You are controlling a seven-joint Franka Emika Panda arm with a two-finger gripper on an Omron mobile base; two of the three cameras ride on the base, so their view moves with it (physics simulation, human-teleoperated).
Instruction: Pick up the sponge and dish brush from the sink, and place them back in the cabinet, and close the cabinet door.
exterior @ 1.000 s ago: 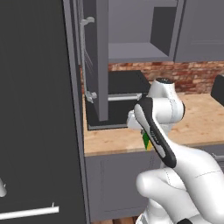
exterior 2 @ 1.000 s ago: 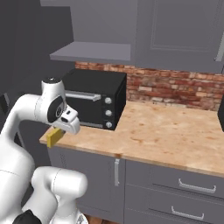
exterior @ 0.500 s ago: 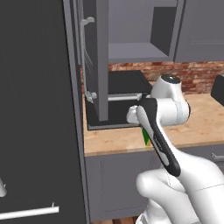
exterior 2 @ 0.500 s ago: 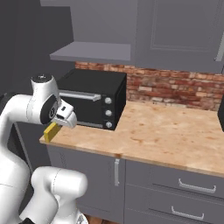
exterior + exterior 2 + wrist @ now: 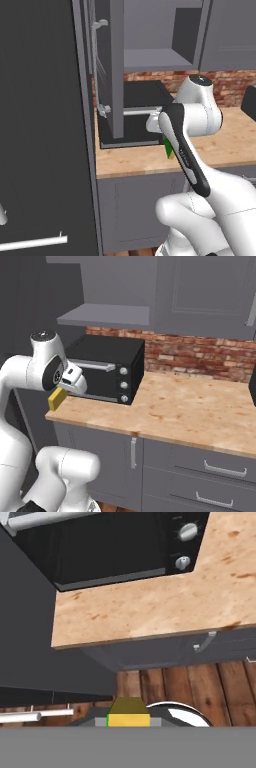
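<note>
Cabinet [image 5: 150, 60] first: you see it hanging over the countertop's left end with its inner shelf bare, which suggests nothing has been put back yet. Its cabinet door [image 5: 116, 65] is swung wide and stands edge-on to you in the left base view, handle toward the tall dark unit [image 5: 40, 125], left open so the shelf can be reached from the front. Below it the countertop [image 5: 200, 411] carries a black toaster oven [image 5: 107, 368] pushed into its back left corner, tight under the shelf. That leaves only the front strip of the left end free for the arm to pass.

Your gripper [image 5: 64, 395] hangs just off the countertop's front left corner, fingers clamped on the sponge [image 5: 56, 399], which it holds by its narrow edges, yellow layer toward the right base camera and green side [image 5: 168, 148] toward the left one. It is carried low and clear of the oven, probably so you can lift it straight up past the shelf edge. In the hand view the sponge [image 5: 129, 714] sits squarely between the fingertips, over the wooden floor [image 5: 200, 682].
</note>
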